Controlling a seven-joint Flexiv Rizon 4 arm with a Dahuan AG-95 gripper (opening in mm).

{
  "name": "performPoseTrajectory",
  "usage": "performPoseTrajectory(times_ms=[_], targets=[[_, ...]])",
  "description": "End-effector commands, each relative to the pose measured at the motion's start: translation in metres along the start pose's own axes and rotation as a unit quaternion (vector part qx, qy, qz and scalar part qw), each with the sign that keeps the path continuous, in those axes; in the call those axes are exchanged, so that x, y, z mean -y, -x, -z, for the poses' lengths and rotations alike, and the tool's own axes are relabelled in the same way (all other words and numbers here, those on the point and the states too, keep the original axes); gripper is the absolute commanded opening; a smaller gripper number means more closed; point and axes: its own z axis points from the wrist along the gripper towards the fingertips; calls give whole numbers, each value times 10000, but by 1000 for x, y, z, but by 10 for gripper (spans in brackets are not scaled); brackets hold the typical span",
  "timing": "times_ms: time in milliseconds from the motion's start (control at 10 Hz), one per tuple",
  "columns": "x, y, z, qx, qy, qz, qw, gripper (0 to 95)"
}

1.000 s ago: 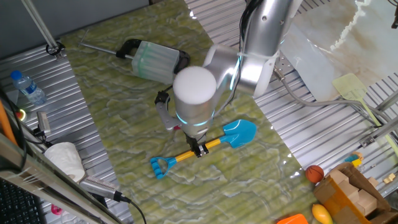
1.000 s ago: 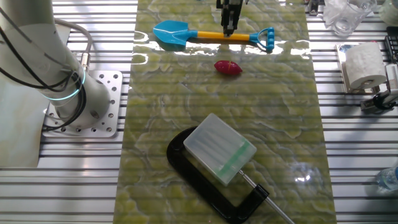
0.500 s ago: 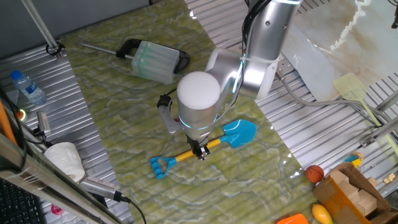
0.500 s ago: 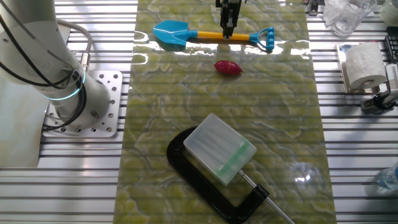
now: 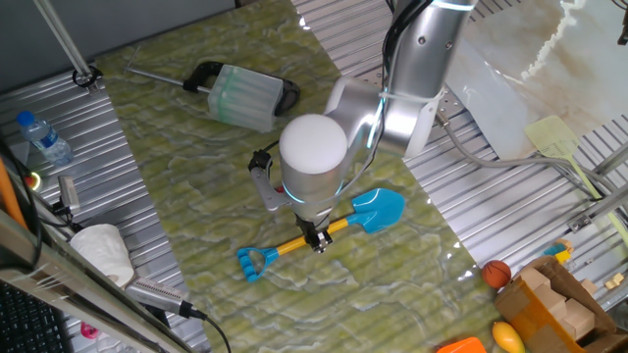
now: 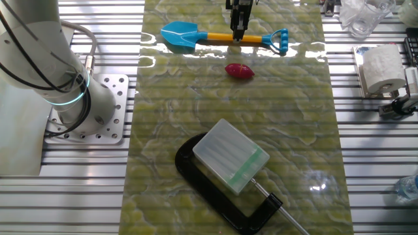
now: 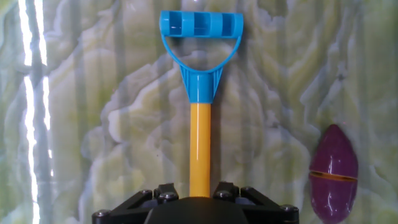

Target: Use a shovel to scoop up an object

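The shovel (image 5: 378, 209) lies flat on the green marbled mat, with its blue blade (image 6: 179, 36) at one end and the blue D-shaped end (image 7: 200, 28) at the other. My gripper (image 5: 316, 238) stands straight over the thin yellow shaft (image 7: 199, 134), one finger on each side and not closed on it. The other fixed view shows the gripper (image 6: 239, 34) on the middle of the shaft. The object (image 6: 240, 71), a small dark red oval, rests on the mat a short way from the shaft, untouched. In the hand view the object (image 7: 334, 171) is at the right and the gripper (image 7: 199, 186) at the bottom edge. My arm hides the object in one fixed view.
A pale translucent plastic block in a black C-clamp lies across the mat from the shovel. An orange ball (image 5: 497, 273) and a cardboard box (image 5: 554, 304) sit off the mat. A paper roll (image 6: 381, 68) and a water bottle (image 5: 44, 137) stand on the ridged metal table.
The arm sank slightly onto the shaft during the first half second, then held still. Shovel and object have not moved.
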Motion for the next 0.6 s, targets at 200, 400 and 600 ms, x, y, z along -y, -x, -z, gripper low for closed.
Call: performPoseTrajectory(times_ms=[200,400,600], targets=[[1,2,-5,66,-61,34,10000,190],[1,2,-6,92,-52,36,9999,190],[1,2,-6,96,-54,46,9999,190]])
